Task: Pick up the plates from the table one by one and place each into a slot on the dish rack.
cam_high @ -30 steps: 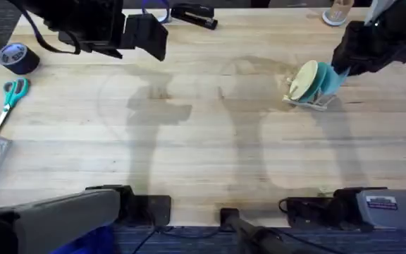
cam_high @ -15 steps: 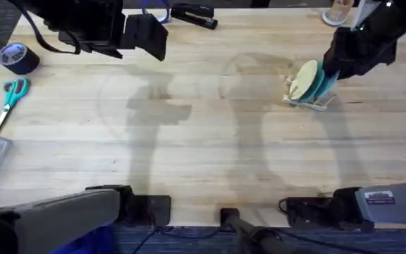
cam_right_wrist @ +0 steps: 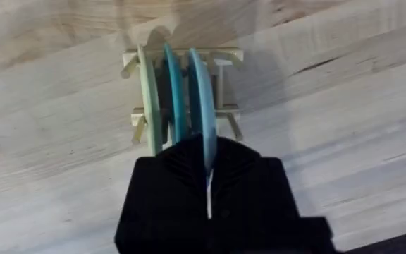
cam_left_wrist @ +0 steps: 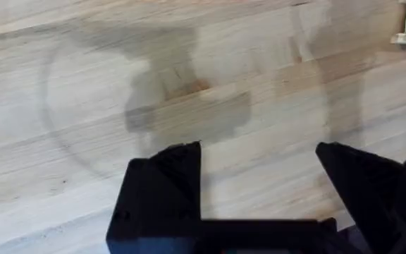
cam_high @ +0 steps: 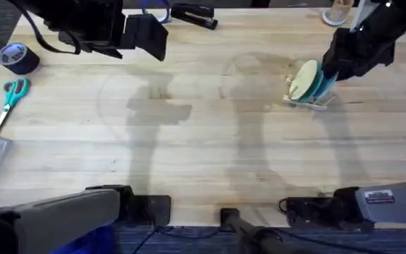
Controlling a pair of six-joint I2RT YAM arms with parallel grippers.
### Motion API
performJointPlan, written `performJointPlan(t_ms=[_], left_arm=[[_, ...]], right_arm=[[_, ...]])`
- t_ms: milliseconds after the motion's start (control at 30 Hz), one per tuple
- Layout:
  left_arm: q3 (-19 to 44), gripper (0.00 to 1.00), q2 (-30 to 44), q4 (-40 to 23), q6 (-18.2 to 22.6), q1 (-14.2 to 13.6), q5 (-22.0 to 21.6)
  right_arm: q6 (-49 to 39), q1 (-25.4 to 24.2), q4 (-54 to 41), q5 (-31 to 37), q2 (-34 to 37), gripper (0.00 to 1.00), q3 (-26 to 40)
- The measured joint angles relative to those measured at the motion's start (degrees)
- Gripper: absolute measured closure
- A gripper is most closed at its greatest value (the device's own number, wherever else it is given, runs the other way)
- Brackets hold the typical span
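we see the right gripper pinching the edge of the pale light blue plate, which stands upright in the dish rack. just beyond that plate from the fingers' side sit the teal plate and then the pale yellow plate, each in its own slot, close together. the rack rests on the table. the left gripper hovers well apart over bare wood, its black fingers spread wide with nothing between them.
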Motion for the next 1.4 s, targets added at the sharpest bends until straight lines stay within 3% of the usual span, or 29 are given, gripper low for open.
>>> performJointPlan(t_ms=[1000, 1167, 1400], left_arm=[[0.00, 0.007, 0.00, -0.02, 0.00, 0.00, 0.00], [0.00, 0.006, 0.00, -0.02, 0.00, 0.00, 0.00], [0.00, 0.006, 0.00, -0.02, 0.00, 0.00, 0.00]], right_arm=[[0.00, -0.04, -0.57, -0.39, 0.61, 0.820, 0.52], [0.00, -0.04, -4.09, -0.44, 0.81, 0.816, 4.41], [0.00, -0.04, -11.35, -0.42, 0.79, 0.794, 15.49]])
